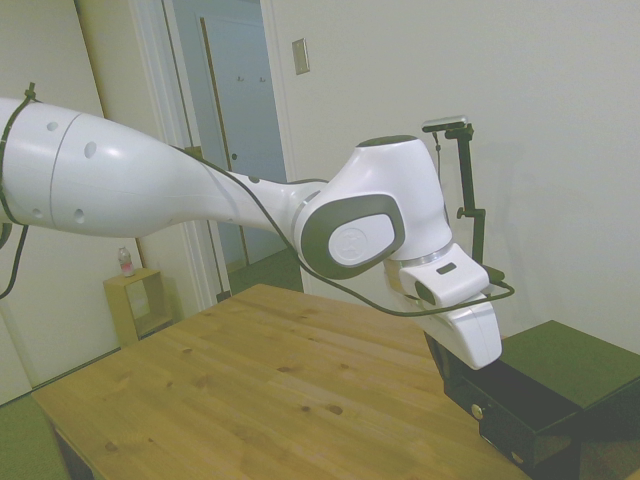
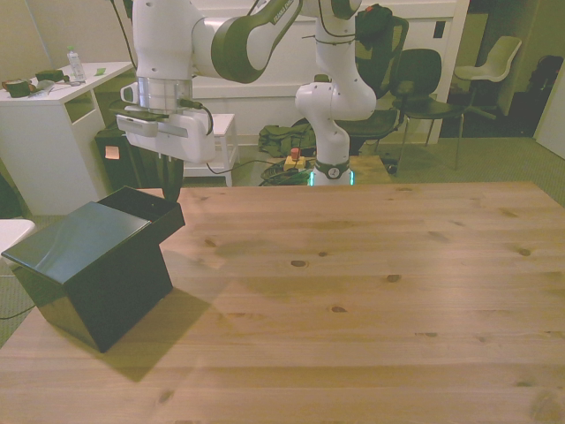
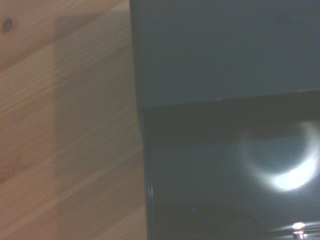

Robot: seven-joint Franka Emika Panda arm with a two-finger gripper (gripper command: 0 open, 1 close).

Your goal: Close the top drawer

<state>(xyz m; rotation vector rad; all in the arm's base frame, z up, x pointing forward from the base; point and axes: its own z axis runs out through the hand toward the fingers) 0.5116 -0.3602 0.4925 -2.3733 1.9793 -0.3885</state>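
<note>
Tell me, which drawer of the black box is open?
The top drawer, right under the claw. It sticks out of the black cabinet, showing its hollow inside. The lower drawers are pushed in.

White walls (image 1: 420,80), white desk (image 2: 53,106), dark chairs (image 2: 415,84).

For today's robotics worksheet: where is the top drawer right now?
In the front view, the top drawer juts open from the black cabinet at the table's left end, directly under the gripper.
</note>
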